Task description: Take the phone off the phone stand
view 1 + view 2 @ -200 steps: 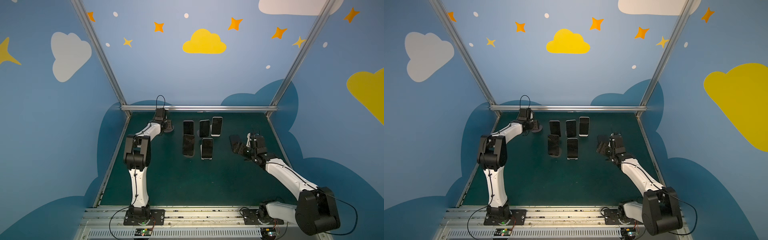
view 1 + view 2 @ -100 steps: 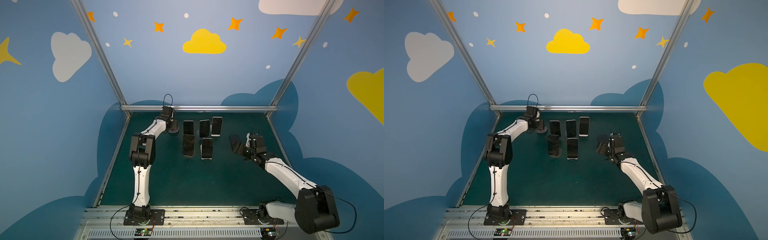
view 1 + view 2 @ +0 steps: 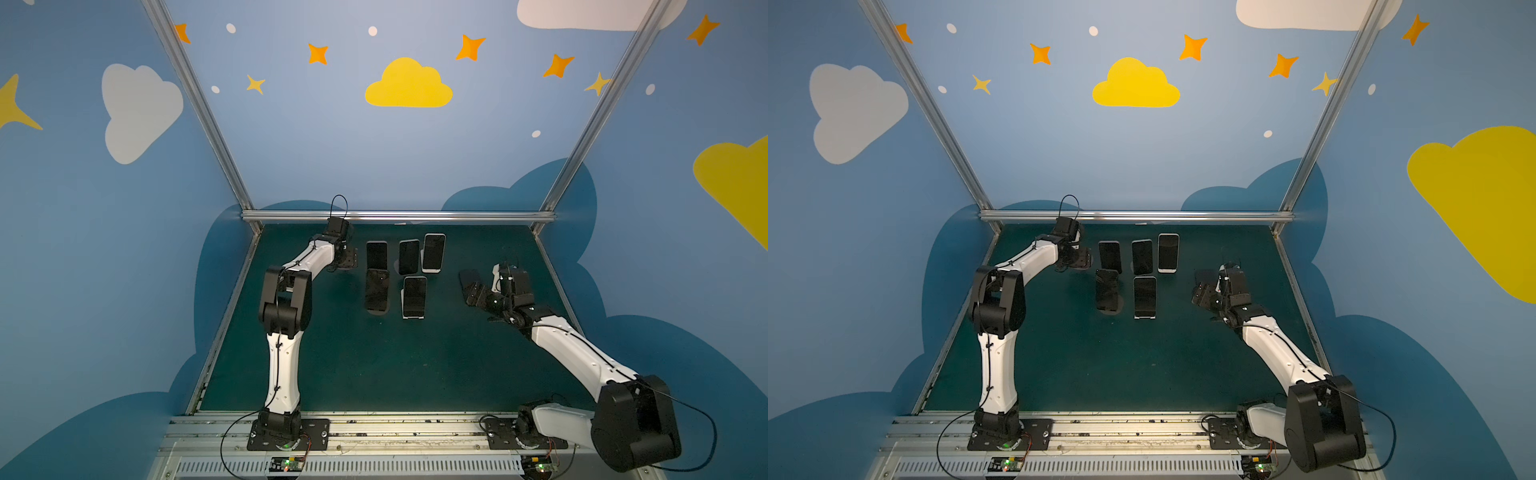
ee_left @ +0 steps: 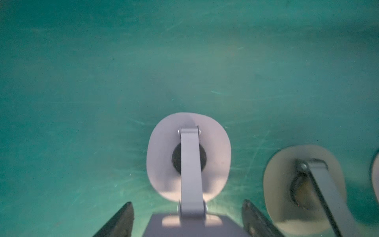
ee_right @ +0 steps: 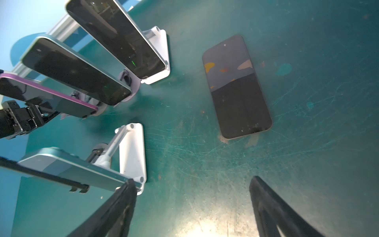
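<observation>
Phone [image 3: 376,254] on stand [image 4: 164,156] unmoved, left hand [image 3: 351,259] nearer, fingers apart

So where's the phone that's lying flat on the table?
The flat phone lies on the green mat in the right wrist view, just ahead of the right gripper; in both top views it sits right of the standing phones.
</observation>
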You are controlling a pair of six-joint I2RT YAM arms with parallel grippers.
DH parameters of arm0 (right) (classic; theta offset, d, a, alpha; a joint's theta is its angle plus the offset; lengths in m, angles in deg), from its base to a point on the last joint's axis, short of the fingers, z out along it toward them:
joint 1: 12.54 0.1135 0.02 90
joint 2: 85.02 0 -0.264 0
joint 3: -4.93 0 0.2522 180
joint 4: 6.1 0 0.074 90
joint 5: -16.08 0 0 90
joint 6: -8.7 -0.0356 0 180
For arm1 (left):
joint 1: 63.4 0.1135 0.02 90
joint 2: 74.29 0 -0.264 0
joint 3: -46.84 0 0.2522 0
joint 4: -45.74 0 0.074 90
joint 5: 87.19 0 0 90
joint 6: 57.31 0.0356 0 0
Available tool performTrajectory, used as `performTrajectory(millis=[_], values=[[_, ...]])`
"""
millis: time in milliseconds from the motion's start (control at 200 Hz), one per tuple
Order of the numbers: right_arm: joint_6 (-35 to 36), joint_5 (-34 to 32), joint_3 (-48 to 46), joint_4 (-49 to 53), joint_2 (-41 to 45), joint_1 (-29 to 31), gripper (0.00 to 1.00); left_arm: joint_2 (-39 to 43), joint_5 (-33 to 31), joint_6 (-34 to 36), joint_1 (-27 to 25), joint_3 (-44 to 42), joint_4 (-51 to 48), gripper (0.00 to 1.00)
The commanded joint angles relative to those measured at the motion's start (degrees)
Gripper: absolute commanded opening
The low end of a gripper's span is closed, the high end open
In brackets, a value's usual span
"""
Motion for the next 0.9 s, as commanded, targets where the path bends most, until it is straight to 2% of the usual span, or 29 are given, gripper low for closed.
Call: performTrajectory(millis=[0, 150, 280, 401, 546, 626, 736, 796, 866, 896], values=[[1.06, 1.31, 1.95, 1.5, 1.87, 0.25, 0.87, 7.31, -7.36, -3.91, -1.16, 3.67, -3.38, 0.88], [1.24, 1.03, 2.59, 2.59, 1.81, 0.44, 0.87, 12.91, -10.36, -8.82, -1.25, 8.41, -9.82, 0.94], [1.36, 0.68, 3.67, 5.28, 3.71, 0.9, 0.87, 23.44, -9.09, -13.0, -1.26, 2.61, -9.32, 0.96], [1.68, 0.27, 4.86, 8.46, 6.63, 1.81, 0.87, 36.13, -7.62, -19.5, -1.26, -9.53, -2.28, 0.98], [0.56, 0.13, 4.56, 8.75, 9.87, 2.48, 0.87, 51.5, -2.92, -28.37, -1.34, -31.4, 17.4, 1.0], [7.52, 4.95, 4.3, 6.55, 9.86, 4.97, 0.87, 57.08, -2.23, -30.63, -1.51, -40.66, 25.85, 1.0], [9.84, -2.13, 8.77, 15.38, 9.08, 9.84, 0.9, 60.52, -4.31, -34.24, -1.53, -45.6, 27.34, 1.0], [9.84, -3.69, 9.73, 17.35, 9.81, 10.87, 0.97, 61.55, -4.02, -35.76, -1.34, -45.36, 25.6, 1.0], [2.33, -10.41, 8.47, 17.01, 11.9, 10.93, 0.98, 63.42, -4.95, -38.58, -1.28, -44.83, 21.74, 1.0], [1.63, -11.52, 7.12, 14.94, 13.18, 10.78, 0.98, 64.53, -5.61, -39.55, -1.28, -45.25, 21.07, 1.0]])
